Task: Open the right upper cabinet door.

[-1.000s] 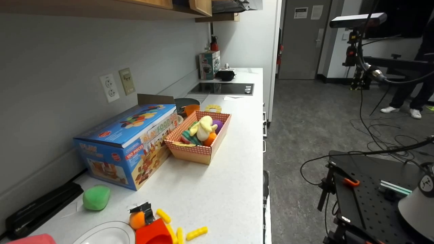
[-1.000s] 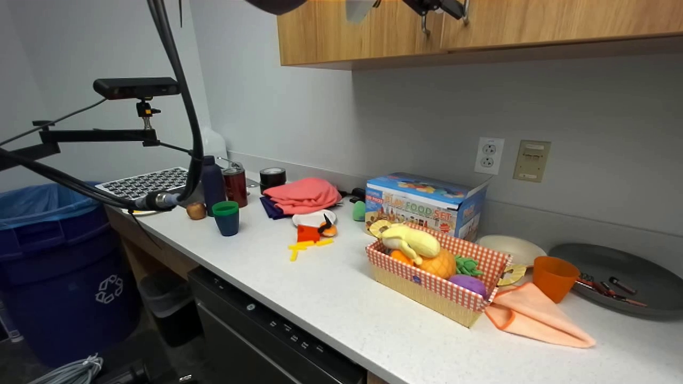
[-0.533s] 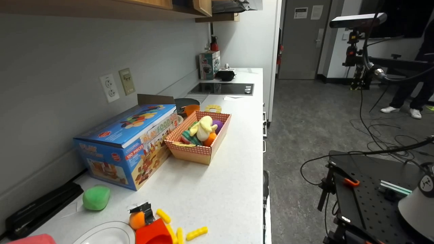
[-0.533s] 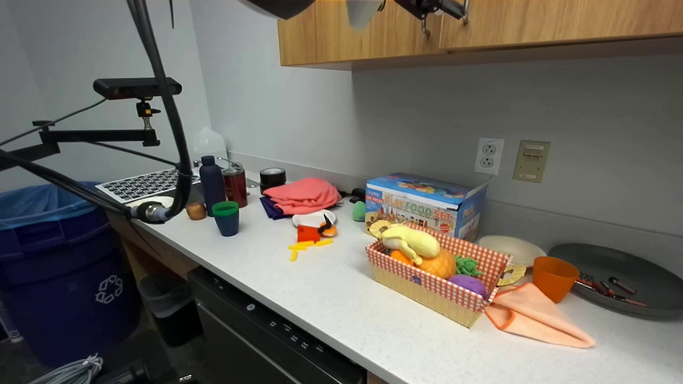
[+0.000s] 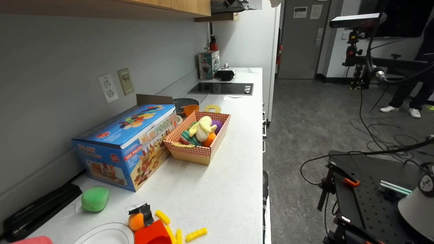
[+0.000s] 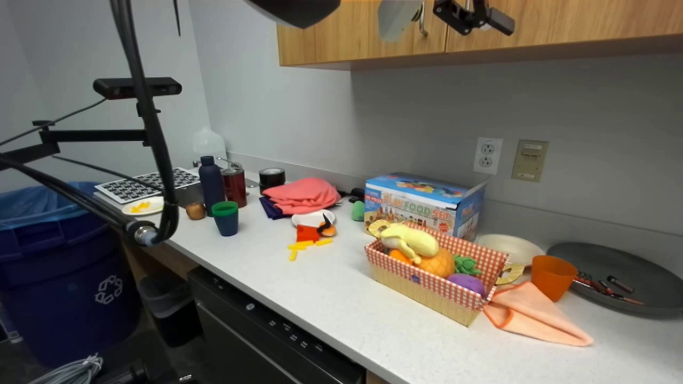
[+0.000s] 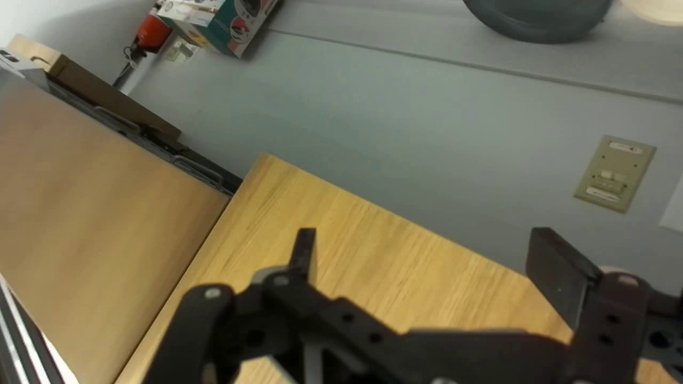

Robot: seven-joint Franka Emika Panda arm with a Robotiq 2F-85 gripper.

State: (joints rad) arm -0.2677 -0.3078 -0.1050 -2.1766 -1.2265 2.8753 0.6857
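- Left handle [image 6: 423,21]: just left of me, unheld.
- My hand [image 7: 427,250]: spread wide, gripping nothing; shifted right.
- Right door [image 6: 581,21]: behind my hand, above the counter [image 6: 320,282]. Was ajar, now flush; I judge the opening lost, re-pull needed.

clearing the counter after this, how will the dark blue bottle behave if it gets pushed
The dark blue bottle would probably tip if pushed near its top, since it stands upright and is tall and narrow. Once over, its rounded body would likely roll. Weight is harder to judge: its dark sides hide any contents.
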